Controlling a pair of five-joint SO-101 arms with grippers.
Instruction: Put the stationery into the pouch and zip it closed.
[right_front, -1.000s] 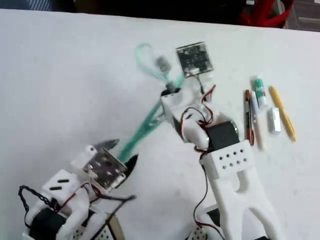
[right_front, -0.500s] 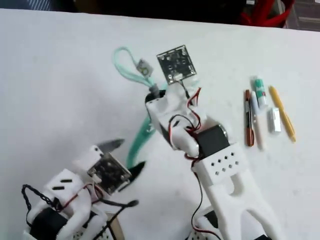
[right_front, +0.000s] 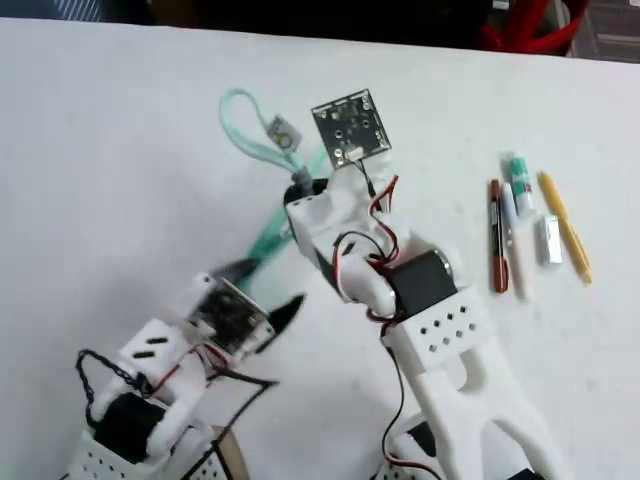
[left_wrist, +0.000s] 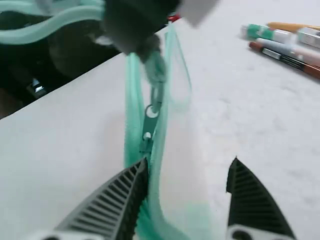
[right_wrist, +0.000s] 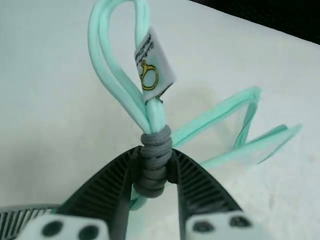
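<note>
Two grippers work your pouch (right_front: 268, 238), which is held up over the white table (right_front: 120, 150); nearest the arm bases, your left gripper (left_wrist: 189, 167) stands open, jaws astride the pouch's near end, one finger against the zip edge; further along, your right gripper (right_wrist: 152, 155) is clamped on the grey binding (right_wrist: 155, 145) of the mint loop (right_wrist: 97, 50); beyond, the stationery (right_front: 497, 240) lies well apart, outside the pouch.

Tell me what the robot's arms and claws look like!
Both the right arm and left arm are chunky white plastic with black motor blocks at the joints and red, black and white wires looping around. The right arm has a panel of little round holes. The left gripper and right gripper have black, ribbed, pointed fingers. A square circuit board sits on each wrist.
</note>
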